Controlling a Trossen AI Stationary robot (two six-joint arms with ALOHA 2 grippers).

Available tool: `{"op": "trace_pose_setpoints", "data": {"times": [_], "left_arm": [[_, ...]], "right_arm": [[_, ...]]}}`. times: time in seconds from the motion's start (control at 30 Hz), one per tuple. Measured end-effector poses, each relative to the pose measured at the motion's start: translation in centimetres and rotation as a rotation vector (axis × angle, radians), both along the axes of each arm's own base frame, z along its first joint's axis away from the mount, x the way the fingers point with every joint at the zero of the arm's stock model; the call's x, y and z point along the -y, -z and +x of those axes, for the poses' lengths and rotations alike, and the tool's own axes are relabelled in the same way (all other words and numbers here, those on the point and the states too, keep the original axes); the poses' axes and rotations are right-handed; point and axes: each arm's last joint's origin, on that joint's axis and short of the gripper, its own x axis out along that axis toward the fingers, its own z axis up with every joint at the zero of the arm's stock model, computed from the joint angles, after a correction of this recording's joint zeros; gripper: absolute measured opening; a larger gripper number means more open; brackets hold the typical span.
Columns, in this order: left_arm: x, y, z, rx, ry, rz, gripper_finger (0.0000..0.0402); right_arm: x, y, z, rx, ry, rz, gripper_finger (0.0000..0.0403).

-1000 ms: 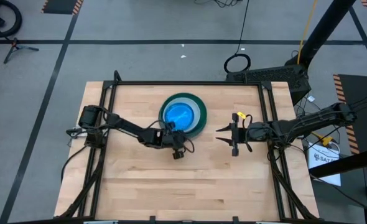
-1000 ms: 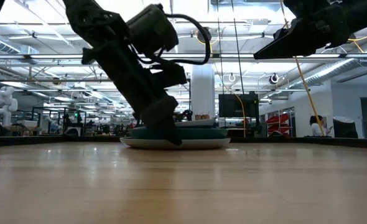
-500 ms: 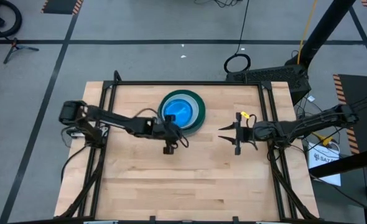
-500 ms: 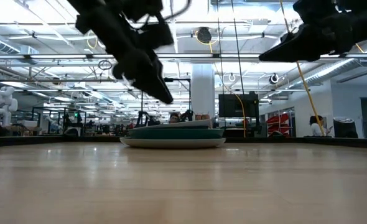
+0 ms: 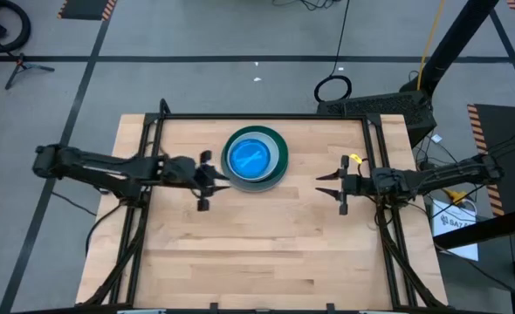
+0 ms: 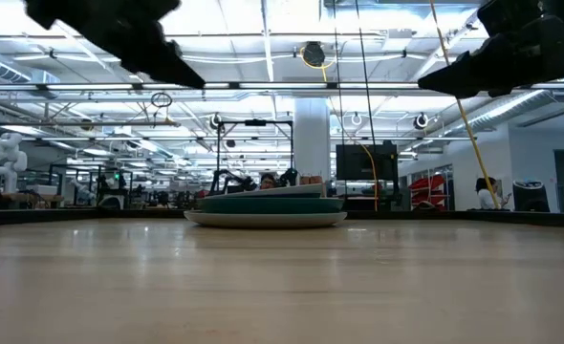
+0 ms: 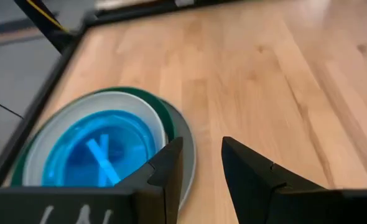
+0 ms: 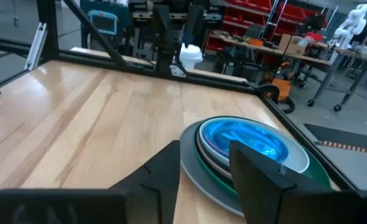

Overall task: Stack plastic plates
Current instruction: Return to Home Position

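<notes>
The plastic plates stand in one stack (image 5: 256,159) on the far middle of the table. A large grey plate is at the bottom, with a dark green one, paler ones and a bright blue one on top (image 7: 102,152) (image 8: 246,146). In the low view the stack (image 6: 268,208) rests flat on the wood. My left gripper (image 5: 224,181) hovers open above the table, left of the stack and pointing at it; its fingers (image 7: 201,149) touch nothing. My right gripper (image 5: 320,185) hangs open to the stack's right, raised well above the table (image 6: 454,81), its fingertips (image 8: 203,152) aimed at the stack.
A black frame rail (image 5: 266,116) runs around the wooden table top (image 5: 266,253). The near half of the table is bare wood. Cables and a stand sit off the table's far right corner. The room behind shows shelving and machines.
My left gripper has risen from the near-left rim of the stack and drawn back toward the table's left edge, now well above the table. My right gripper has slid a little toward the table's right edge. The stack has stayed where it was.
</notes>
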Motion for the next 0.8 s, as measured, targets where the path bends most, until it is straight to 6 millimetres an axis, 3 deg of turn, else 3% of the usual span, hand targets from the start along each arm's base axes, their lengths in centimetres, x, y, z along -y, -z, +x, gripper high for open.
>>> {"op": "trace_pose_setpoints", "data": {"times": [0.37,0.8], "left_arm": [[-0.2,-0.9,-6.5,0.217,-0.035,-0.008,0.0117],[-0.5,2.3,-11.1,0.353,-0.137,-0.067,0.0117]], "right_arm": [[0.1,-0.2,-0.7,0.022,-0.001,0.001,0.013],[0.0,-0.2,-0.8,0.016,-0.019,-0.001,0.013]]}}
